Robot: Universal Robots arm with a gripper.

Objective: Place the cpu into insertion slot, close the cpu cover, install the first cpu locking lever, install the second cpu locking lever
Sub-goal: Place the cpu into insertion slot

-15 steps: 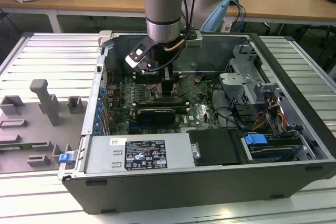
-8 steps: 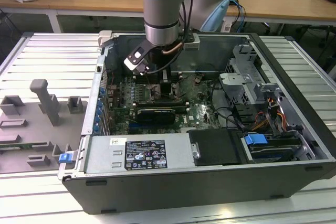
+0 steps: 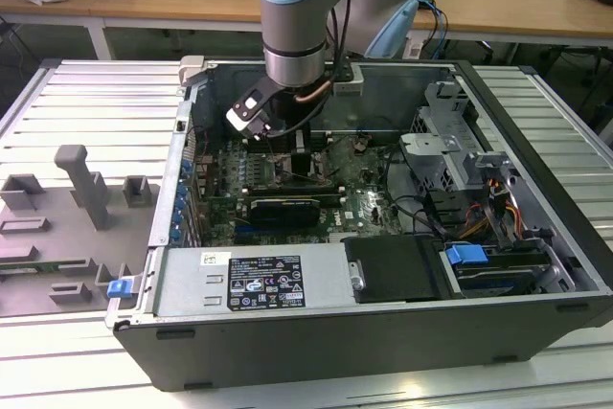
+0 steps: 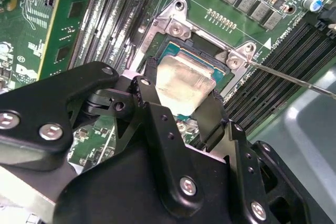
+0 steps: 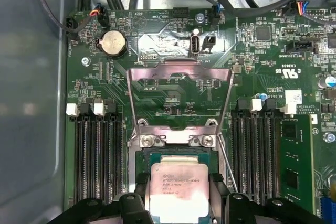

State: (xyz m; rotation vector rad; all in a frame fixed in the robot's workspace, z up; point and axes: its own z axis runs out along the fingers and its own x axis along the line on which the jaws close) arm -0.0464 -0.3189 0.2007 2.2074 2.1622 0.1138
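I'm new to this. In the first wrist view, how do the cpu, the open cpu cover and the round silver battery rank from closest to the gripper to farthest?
1. cpu: held in the gripper, right between its fingers.
2. cpu cover: standing open, just beyond the cpu.
3. round silver battery: on the green board, past the cover's far edge.

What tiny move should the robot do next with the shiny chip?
Probably lower the cpu gently straight down. The gripper grips it right at the insertion slot, and the cpu cover stands open.
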